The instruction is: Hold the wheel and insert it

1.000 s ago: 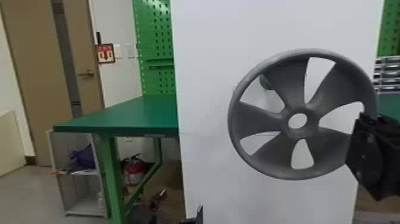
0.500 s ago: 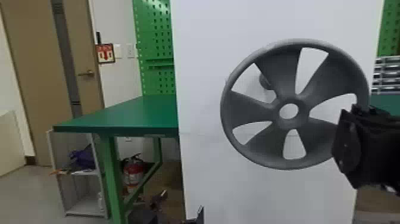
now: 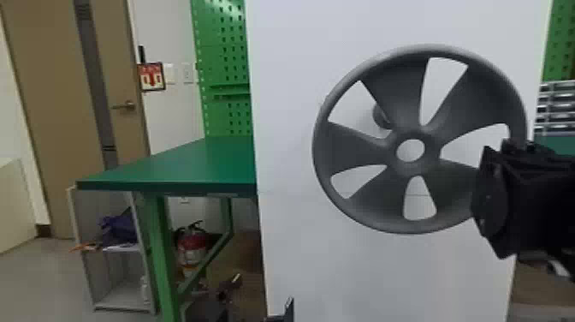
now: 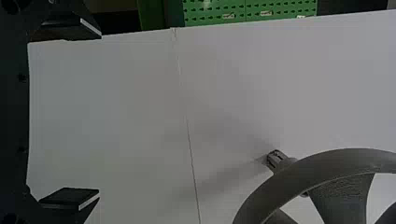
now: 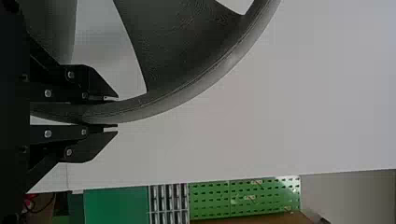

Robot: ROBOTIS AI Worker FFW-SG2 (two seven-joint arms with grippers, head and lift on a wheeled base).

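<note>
My right gripper (image 3: 492,188) holds the grey five-spoked wheel (image 3: 372,150) by its right rim, in front of a white panel. In the right wrist view the gripper (image 5: 114,112) is shut on the rim (image 5: 154,105). A grey peg (image 3: 380,116) on the panel shows through an upper-left opening of the wheel, left of and above the hub. The left wrist view has the peg (image 4: 280,161) just beside the wheel's rim (image 4: 322,170). My left gripper (image 3: 288,310) is low at the bottom edge; in its wrist view the gripper (image 4: 93,114) stands open with nothing between its fingers.
The white panel (image 3: 295,257) stands upright behind the wheel. A green table (image 3: 192,165) lies left of the panel, with a grey shelf (image 3: 124,299) and a fire extinguisher (image 3: 191,248) below table height. Metal drawers (image 3: 556,107) stand at the right.
The right gripper and the wheel have moved left across the panel, rising steadily. The left gripper stays low at the bottom edge.
</note>
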